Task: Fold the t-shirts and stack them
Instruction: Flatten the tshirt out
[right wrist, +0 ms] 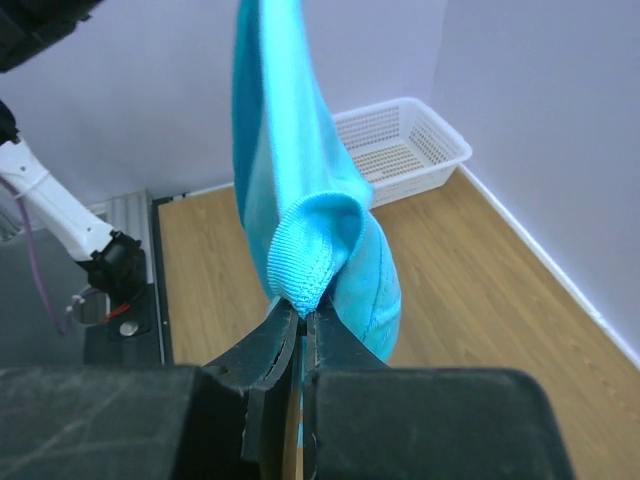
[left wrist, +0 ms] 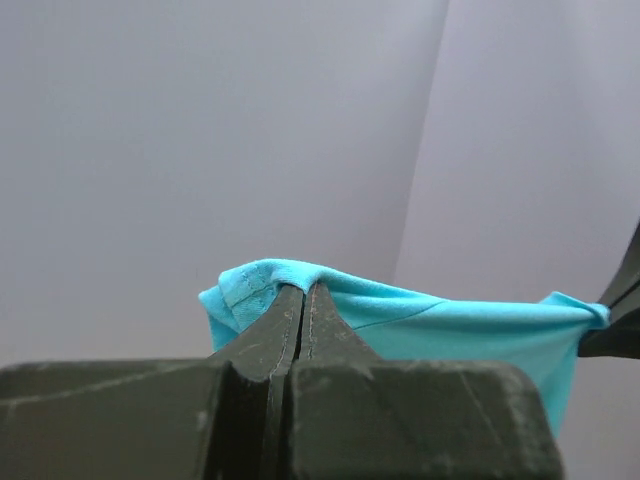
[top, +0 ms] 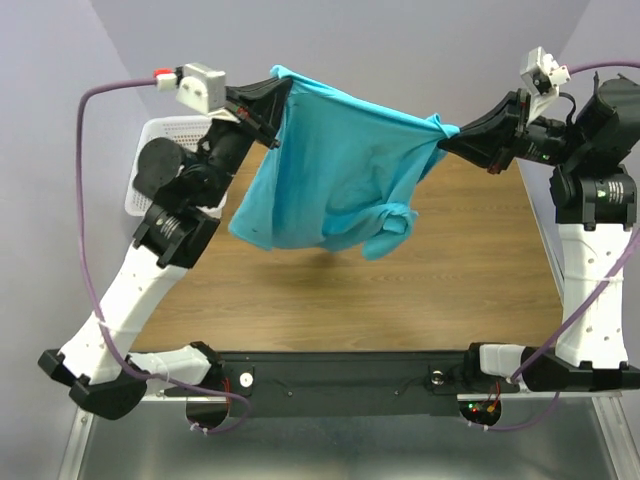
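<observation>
Top external view has the turquoise-blue t-shirt [top: 330,180] strung in the air between the two arms, above the wooden table [top: 450,280] and not touching it. The left gripper [top: 270,112] is clamped on the shirt's upper left corner. The right gripper [top: 443,140] is pinched tight on a bunched bit of cloth at the upper right. The top edge runs taut between them, sloping a little down toward the right. Below that line the cloth hangs loose in folds, with a crumpled sleeve dangling at the lower right. A white mesh basket [top: 170,150] sits at the far left of the table, partly hidden behind the left arm. Left wrist view shows its jaws pressed together on a hemmed fold of the shirt, with the cloth stretching away to the right. Right wrist view shows its jaws closed on a ribbed edge of the shirt, and the basket lies in the far corner by the wall.
</observation>
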